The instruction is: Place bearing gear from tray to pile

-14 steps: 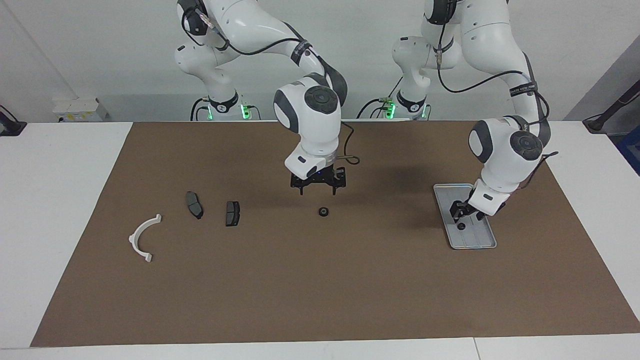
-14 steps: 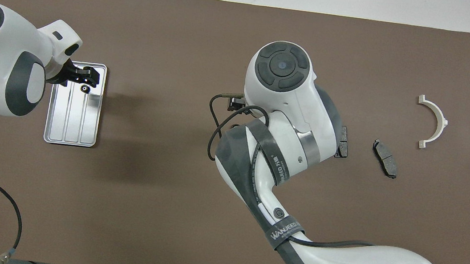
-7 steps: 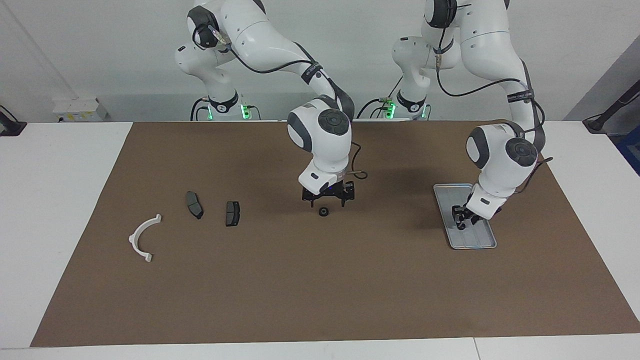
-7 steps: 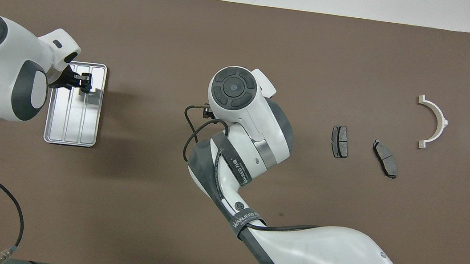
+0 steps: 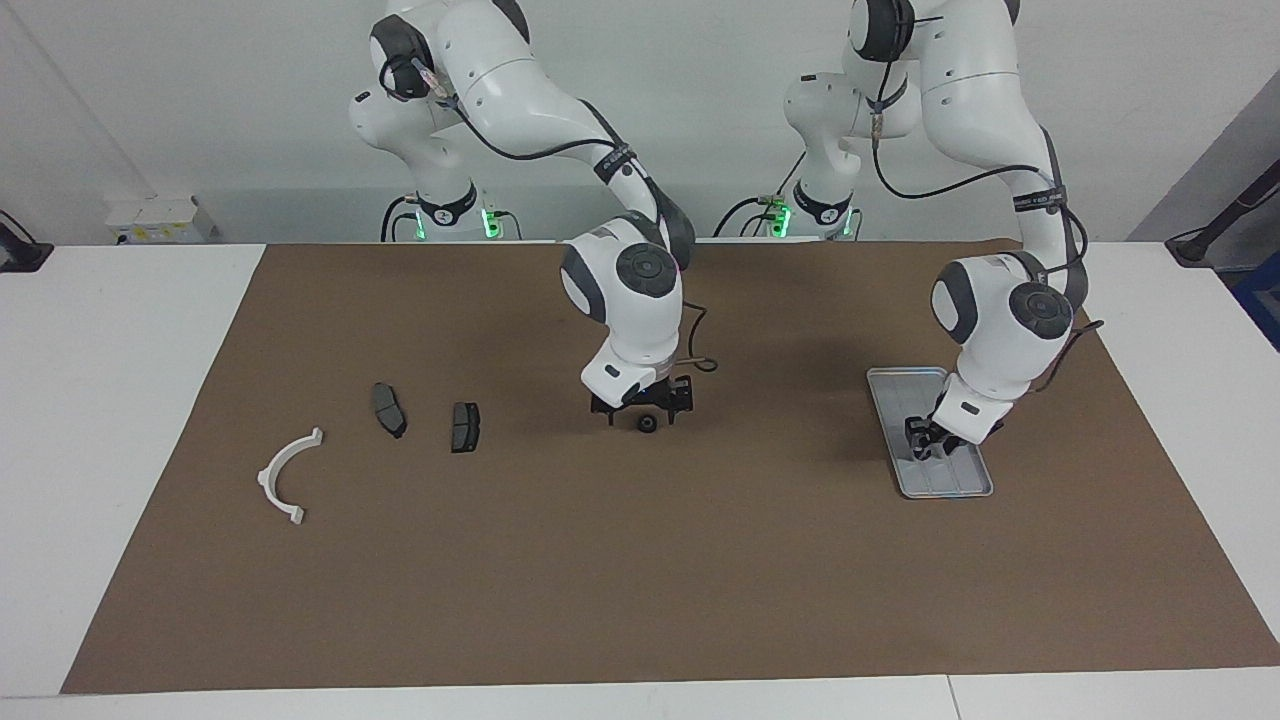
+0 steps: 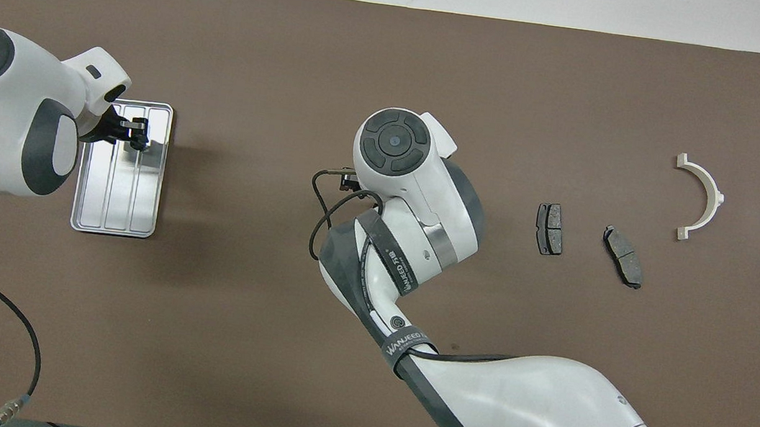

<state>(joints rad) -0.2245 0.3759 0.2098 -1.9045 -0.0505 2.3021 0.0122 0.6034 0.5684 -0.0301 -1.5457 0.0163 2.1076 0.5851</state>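
The silver tray (image 5: 893, 392) (image 6: 116, 203) lies toward the left arm's end of the table. My left gripper (image 5: 922, 440) (image 6: 137, 139) is down in it, closing on a small black bearing gear that its fingers hide. A second bearing gear (image 5: 647, 424) lies on the mat mid-table. My right gripper (image 5: 642, 412) hangs open just over it, fingers spread to either side. In the overhead view the right wrist (image 6: 395, 150) covers that gripper and gear. The pile is a white bracket (image 5: 285, 475) (image 6: 704, 199) and two brake pads (image 5: 388, 409) (image 5: 465, 426) toward the right arm's end.
A brown mat (image 5: 640, 580) covers most of the white table. A thin cable loop (image 6: 331, 200) hangs off the right wrist. Bare mat stretches between the mid-table gear and the nearest brake pad (image 6: 550, 228).
The right gripper came down low over the mid-table gear. The left gripper dropped into the tray and its fingers closed in where the tray's gear lay.
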